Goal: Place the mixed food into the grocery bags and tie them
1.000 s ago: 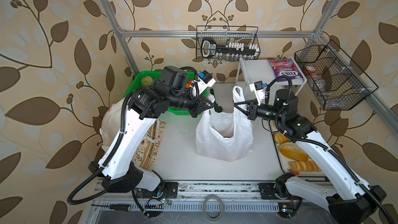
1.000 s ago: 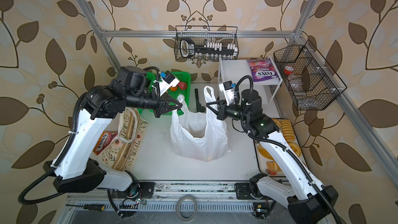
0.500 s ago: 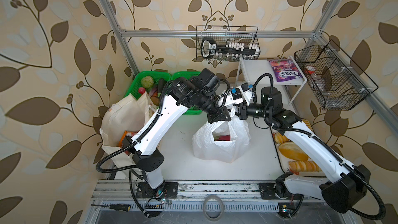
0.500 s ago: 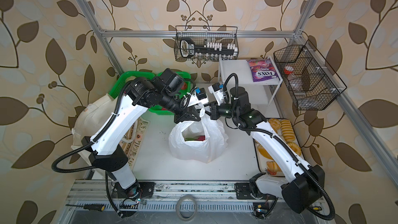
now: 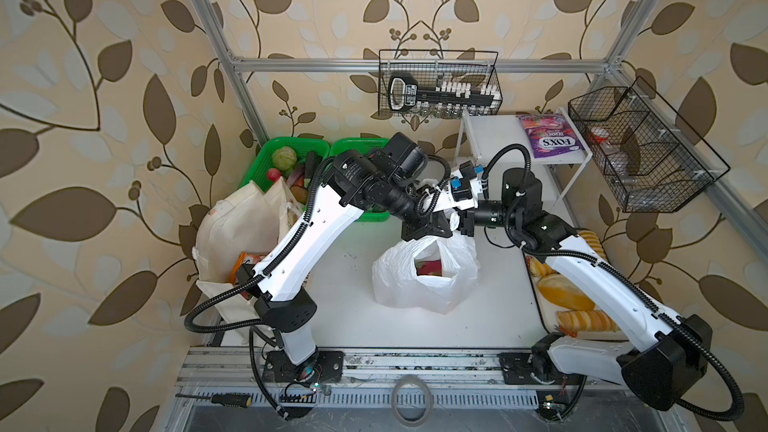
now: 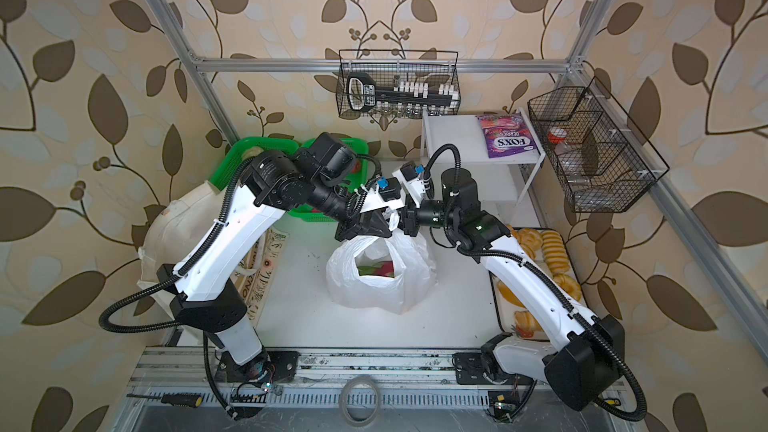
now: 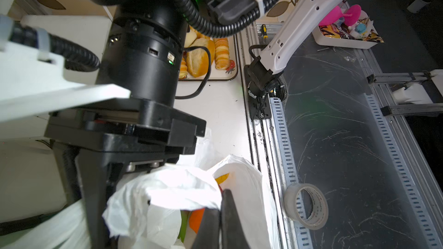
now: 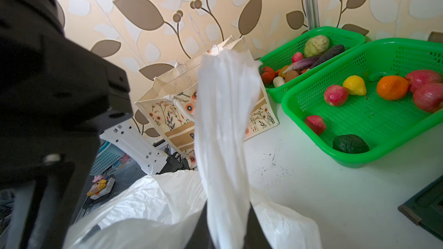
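The bag (image 5: pixel 395 284) stands open in the middle of the table (image 5: pixel 345 317), between my two arms, and both top views show pink and red fruit (image 5: pixel 432 265) in its mouth. My left fingers (image 7: pixel 229 221) are pressed tight together over the bag. The crinkled plastic of one handle runs right up into them, so I have that handle pinched. My right fingers (image 8: pixel 197 235) come in from the other side, just beside the left ones, at the far rim of the bag. The other handle (image 8: pixel 223 116) stands up from between them as a flat white strip. They sit close on either side of it, but I cannot tell whether they are pressing it.

The tote (image 5: pixel 237 226) stands at the left edge of the table, behind my left arm, with an orange pouch (image 5: pixel 245 261) in its mouth. Two green baskets (image 8: pixel 395 40) sit at the back left. The one nearer the bag holds an orange (image 8: pixel 392 87), a pear (image 8: pixel 354 85) and some red pieces. A purple packet (image 5: pixel 548 139) lies on the white shelf (image 5: pixel 490 135) at the back right.
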Controlling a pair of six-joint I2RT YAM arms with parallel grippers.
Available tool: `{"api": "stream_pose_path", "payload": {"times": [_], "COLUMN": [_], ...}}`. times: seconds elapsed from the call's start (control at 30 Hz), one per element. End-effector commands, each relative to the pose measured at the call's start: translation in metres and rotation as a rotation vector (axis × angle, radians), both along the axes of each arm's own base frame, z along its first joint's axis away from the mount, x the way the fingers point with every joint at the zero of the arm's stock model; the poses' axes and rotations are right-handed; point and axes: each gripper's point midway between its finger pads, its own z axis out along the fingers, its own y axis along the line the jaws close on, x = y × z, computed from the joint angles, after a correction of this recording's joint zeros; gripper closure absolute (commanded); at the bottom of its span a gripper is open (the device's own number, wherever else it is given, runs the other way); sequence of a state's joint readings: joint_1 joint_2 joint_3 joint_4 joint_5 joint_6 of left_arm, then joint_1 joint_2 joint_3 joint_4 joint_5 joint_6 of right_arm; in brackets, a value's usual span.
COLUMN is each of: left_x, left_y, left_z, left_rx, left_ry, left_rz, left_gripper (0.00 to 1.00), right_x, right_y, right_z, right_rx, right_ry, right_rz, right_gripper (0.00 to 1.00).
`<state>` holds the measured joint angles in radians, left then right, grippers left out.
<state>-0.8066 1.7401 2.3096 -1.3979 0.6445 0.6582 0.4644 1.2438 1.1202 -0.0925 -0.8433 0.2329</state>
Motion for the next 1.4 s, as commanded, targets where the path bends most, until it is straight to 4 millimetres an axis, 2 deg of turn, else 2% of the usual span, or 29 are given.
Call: {"api": "stream_pose_path", "payload": {"times": [0.0,0.27,0.37,0.67,0.83,1.13,1.37], "left_x": [-0.011,0.001,0.002,-0.004,-0.002,-0.001,-0.001], "left_y": [0.000,-0.005,-0.007,-0.014,-0.015,-0.020,-0.022], "left_z": [0.018,0.012,0.011,0.013,0.014,0.012,0.012], "left_rx": [-0.069,-0.061,-0.070,-0.103,-0.109,-0.119,-0.125], "left_ry": [-0.063,-0.093,-0.093,-0.059,-0.070,-0.056,-0.054], "left_rz": [-0.058,-0.021,-0.027,-0.071,-0.071,-0.084,-0.088], "left_gripper": [1.00,1.00,1.00,1.00,1.00,1.00,1.00], "right_x": [-0.016,-0.020,-0.029,-0.037,-0.049,-0.060,-0.060], "right_y": [0.000,-0.018,-0.020,-0.019,-0.016,-0.006,-0.003], "right_z": [-0.002,-0.011,-0.013,-0.013,-0.012,0.002,0.008], "right_rx": [0.007,0.017,0.024,0.050,0.080,0.116,0.132], "right_ry": [-0.059,-0.056,-0.073,-0.099,-0.107,-0.154,-0.157], "right_rz": [0.077,0.069,0.099,0.136,0.213,0.274,0.273], "right_gripper": [0.81,0.57,0.46,0.26,0.20,0.17,0.13]}}
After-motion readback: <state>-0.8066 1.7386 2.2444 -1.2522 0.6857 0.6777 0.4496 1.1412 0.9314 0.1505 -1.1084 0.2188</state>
